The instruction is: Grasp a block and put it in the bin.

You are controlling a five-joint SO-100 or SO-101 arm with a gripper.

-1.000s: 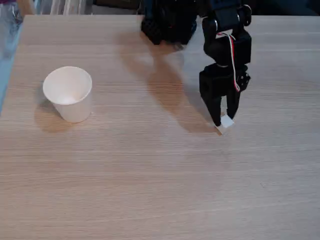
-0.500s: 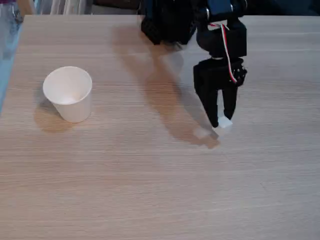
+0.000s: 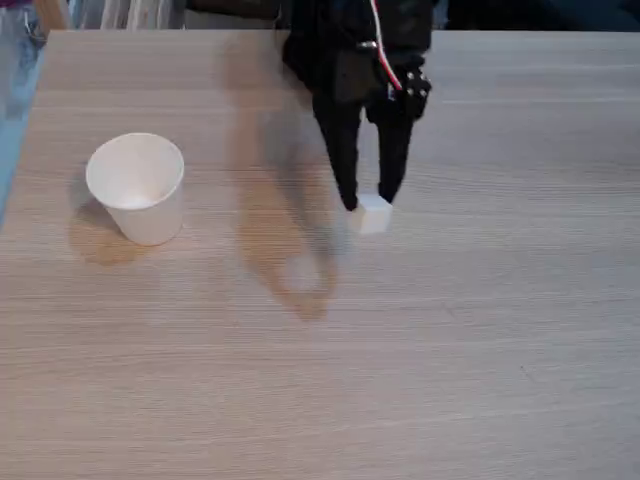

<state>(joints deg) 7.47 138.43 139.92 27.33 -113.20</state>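
Note:
A tiny white block (image 3: 373,213) hangs above the wooden table, pinched between the tips of my black gripper (image 3: 367,203), which is shut on it. Its shadow falls on the table lower left of it. The bin, a white paper cup (image 3: 137,187), stands upright at the left of the table, well to the left of the gripper, and it holds nothing that I can see.
The arm's black base (image 3: 335,45) sits at the table's far edge behind the gripper. The table's left edge (image 3: 20,130) runs close to the cup. Bare wooden surface stretches between gripper and cup.
The gripper has risen off the table with the block in it and swung left towards the cup. The cup has not moved.

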